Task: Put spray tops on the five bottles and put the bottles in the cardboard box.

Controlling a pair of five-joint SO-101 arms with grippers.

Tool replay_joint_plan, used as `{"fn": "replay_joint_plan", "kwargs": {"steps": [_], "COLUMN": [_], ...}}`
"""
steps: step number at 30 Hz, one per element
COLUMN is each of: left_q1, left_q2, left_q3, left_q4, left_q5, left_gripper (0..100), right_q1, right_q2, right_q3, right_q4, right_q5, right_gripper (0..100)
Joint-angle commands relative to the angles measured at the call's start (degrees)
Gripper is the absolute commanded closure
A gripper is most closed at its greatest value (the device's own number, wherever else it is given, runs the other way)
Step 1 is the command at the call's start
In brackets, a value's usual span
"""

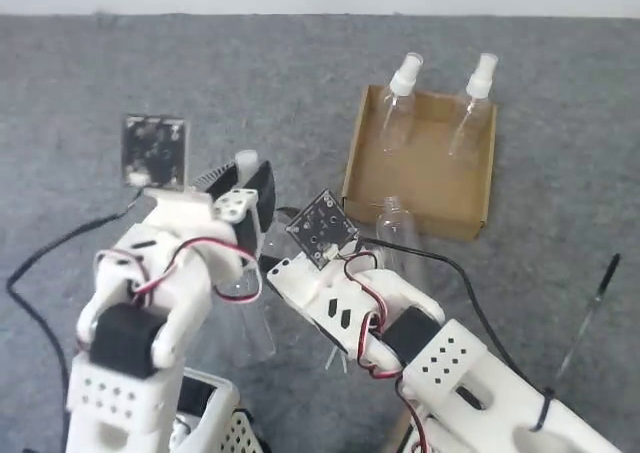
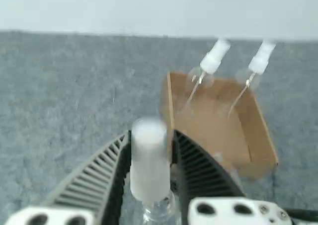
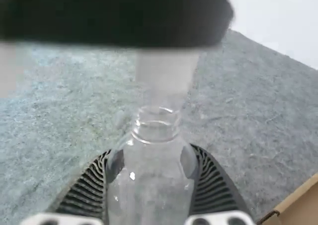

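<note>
My left gripper [image 1: 246, 185] [image 2: 150, 135] is shut on a white spray top [image 1: 246, 160] [image 2: 149, 160], holding it upright. Directly under it is the open neck of a clear bottle [image 2: 157, 213] [image 3: 151, 170] [image 1: 256, 318], which my right gripper [image 3: 151, 155] [image 1: 266, 261] is shut on around the shoulder. In the right wrist view the spray top [image 3: 166, 76] hangs just above the bottle's mouth, with the left gripper [image 3: 114, 11] dark over it. The cardboard box [image 1: 418, 209] [image 2: 258, 140] lies at the back right with two capped bottles [image 1: 398, 108] [image 1: 472, 113] inside.
One clear bottle without a top [image 1: 395, 223] stands just in front of the box's near wall. A thin dark tube [image 1: 590, 313] lies on the grey mat at the right. Cables trail from both arms near the front.
</note>
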Motion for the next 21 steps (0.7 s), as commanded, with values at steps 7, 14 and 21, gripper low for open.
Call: {"fn": "replay_joint_plan", "kwargs": {"steps": [7, 14, 21], "left_q1": [-5.6, -8.2, -6.3], "left_q2": [-3.1, 6.2, 8.4], "left_q3": [-3.6, -3.8, -2.5], "left_q4": [-2.7, -4.0, -3.5], "left_q5": [-3.3, -3.8, -5.9], "left_gripper": [89, 89, 89], "right_q1": [1.2, 1.2, 1.3], "right_q2": [-2.9, -2.9, -2.9], "right_q3": [0.3, 0.6, 0.6], "right_q4": [-1.3, -1.4, -1.4], "right_q5": [-0.8, -0.6, -0.7], "right_gripper": [99.2, 99.2, 99.2]}}
